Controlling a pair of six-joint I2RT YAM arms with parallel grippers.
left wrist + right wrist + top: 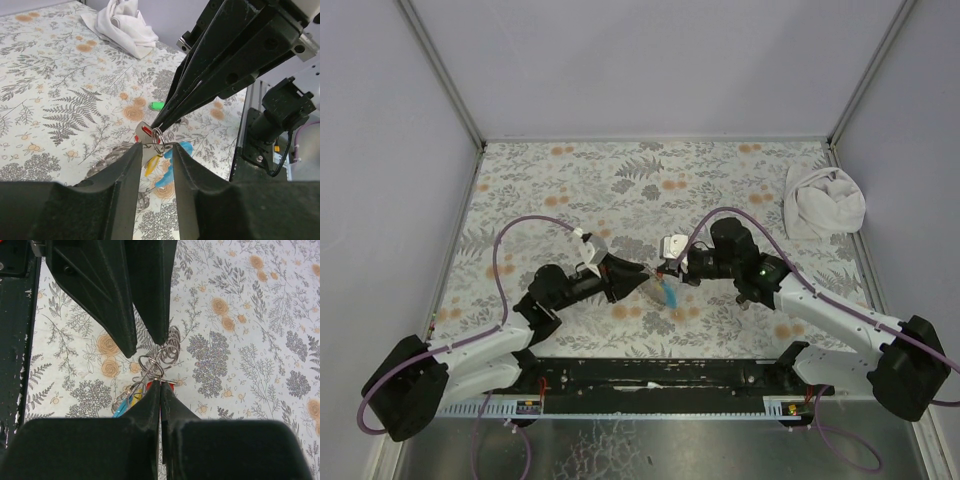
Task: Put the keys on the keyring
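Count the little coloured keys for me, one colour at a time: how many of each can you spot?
red key: 1, at the tips of the two grippers
yellow key: 1, hanging just below it
blue key: 1
green key: 1, lying alone on the table
black key: 0 in view
Total: 4 keys visible

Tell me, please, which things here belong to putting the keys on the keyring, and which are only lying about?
Belong to the job:
- keyring
- red key
- yellow key
- blue key
- green key, lying apart from the others
- left gripper and right gripper, meeting at the keyring

Only lying about:
- white cloth, bundled at the far right
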